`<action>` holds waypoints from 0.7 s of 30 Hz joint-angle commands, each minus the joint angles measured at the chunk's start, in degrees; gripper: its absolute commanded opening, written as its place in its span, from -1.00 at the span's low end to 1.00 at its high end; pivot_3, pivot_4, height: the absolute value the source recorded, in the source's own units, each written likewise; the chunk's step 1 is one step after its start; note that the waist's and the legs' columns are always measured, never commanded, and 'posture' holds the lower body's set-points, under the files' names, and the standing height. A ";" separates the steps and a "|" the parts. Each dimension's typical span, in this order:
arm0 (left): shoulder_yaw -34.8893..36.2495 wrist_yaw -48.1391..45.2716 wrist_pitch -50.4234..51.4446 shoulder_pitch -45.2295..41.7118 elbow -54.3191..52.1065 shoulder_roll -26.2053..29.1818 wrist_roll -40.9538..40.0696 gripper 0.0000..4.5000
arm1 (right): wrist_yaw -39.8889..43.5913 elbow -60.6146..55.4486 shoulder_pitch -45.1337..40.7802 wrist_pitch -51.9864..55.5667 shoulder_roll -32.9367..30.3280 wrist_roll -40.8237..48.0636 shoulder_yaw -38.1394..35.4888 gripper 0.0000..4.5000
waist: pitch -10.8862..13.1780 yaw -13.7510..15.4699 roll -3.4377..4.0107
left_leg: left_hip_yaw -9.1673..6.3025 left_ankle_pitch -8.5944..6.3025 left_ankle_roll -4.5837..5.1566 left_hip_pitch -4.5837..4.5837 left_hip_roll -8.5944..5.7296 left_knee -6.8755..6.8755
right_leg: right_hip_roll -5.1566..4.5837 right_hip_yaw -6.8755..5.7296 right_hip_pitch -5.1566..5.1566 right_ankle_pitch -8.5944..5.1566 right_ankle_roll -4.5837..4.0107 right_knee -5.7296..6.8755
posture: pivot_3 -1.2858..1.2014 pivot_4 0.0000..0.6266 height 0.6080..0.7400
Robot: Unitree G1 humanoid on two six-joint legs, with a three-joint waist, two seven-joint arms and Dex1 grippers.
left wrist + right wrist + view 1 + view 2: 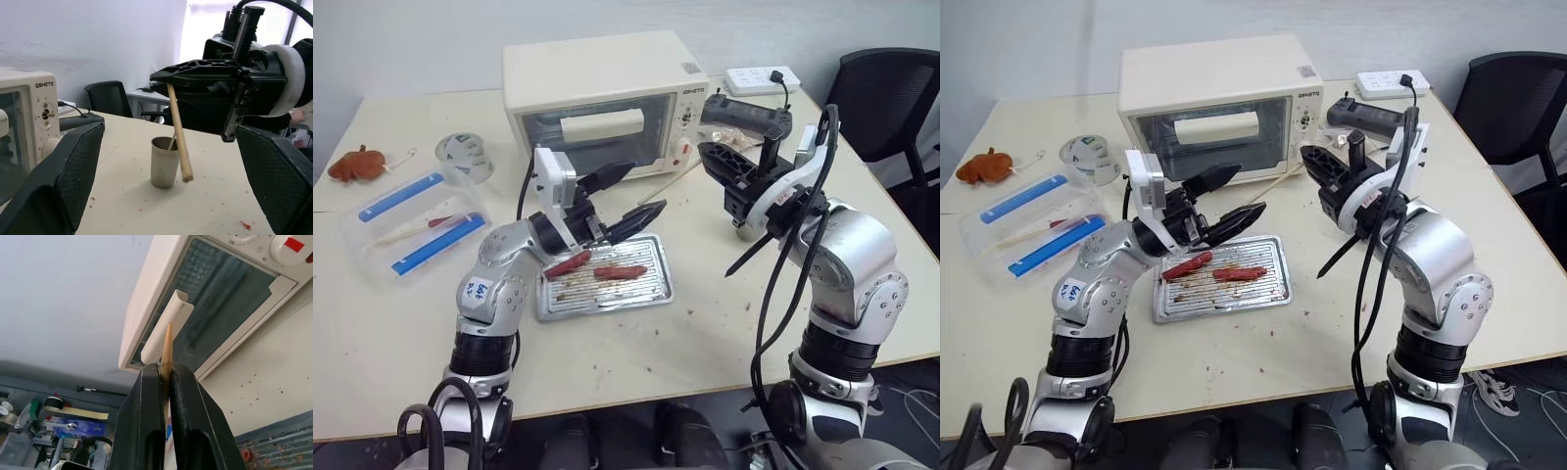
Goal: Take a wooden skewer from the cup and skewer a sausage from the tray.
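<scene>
My right gripper (155, 77) is shut on the wooden skewer (178, 132), which slants down past its fingers. Seen from the head, the skewer (671, 181) reaches toward the oven front, its tip near my left gripper. The grey cup (164, 161) stands upright on the table under the right gripper, with another stick in it. My left gripper (628, 196) hovers open and empty just above the far edge of the silver tray (651, 291). On the tray lie the dark red sausage (620, 271) and, to its left, a brighter red one (568, 262).
A cream toaster oven (607, 98) stands behind the tray. A clear plastic box with blue strips (411, 220), a tape roll (465, 157) and a brown object (357, 164) sit at the left. A power strip (759, 78) and a black chair (891, 88) are at the back right.
</scene>
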 commanded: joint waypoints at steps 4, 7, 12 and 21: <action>-1.13 0.87 -0.85 -0.43 -1.16 -1.80 -0.59 1.00 | 1.74 -3.00 0.39 -2.28 -1.00 1.07 1.57 -0.89 | 0.00 0.02 0.00 | 0.00 0.00 0.02 0.00 -0.01 0.00 | 0.00 0.00 0.00 0.01 0.01 0.00 | 0.03 -0.52 1.00; -0.91 0.87 -1.52 -0.80 -0.96 -2.70 -0.77 0.74 | 1.83 -3.25 0.59 -2.63 -1.14 1.07 1.83 -0.91 | 0.00 0.02 0.00 | 0.00 0.00 0.02 0.00 0.00 0.00 | 0.01 0.00 0.00 0.01 0.00 0.00 | 0.03 -0.52 1.00; -1.24 1.30 -0.83 -0.93 -0.94 -2.36 -0.07 0.24 | 1.90 -3.50 0.71 -3.17 -1.34 1.07 2.16 -0.91 | 0.00 -0.03 0.00 | 0.00 0.00 0.02 0.00 0.00 0.00 | 0.01 0.00 0.00 0.01 0.00 0.00 | 0.03 -0.52 1.00; -2.06 1.53 -0.82 -1.02 -0.54 -3.00 0.12 0.24 | 2.02 -3.71 0.80 -3.69 -1.09 1.07 2.70 -0.91 | 0.00 0.01 0.00 | 0.00 0.00 0.02 0.00 0.00 0.01 | 0.00 0.00 0.00 0.01 0.00 0.00 | 0.03 -0.52 1.00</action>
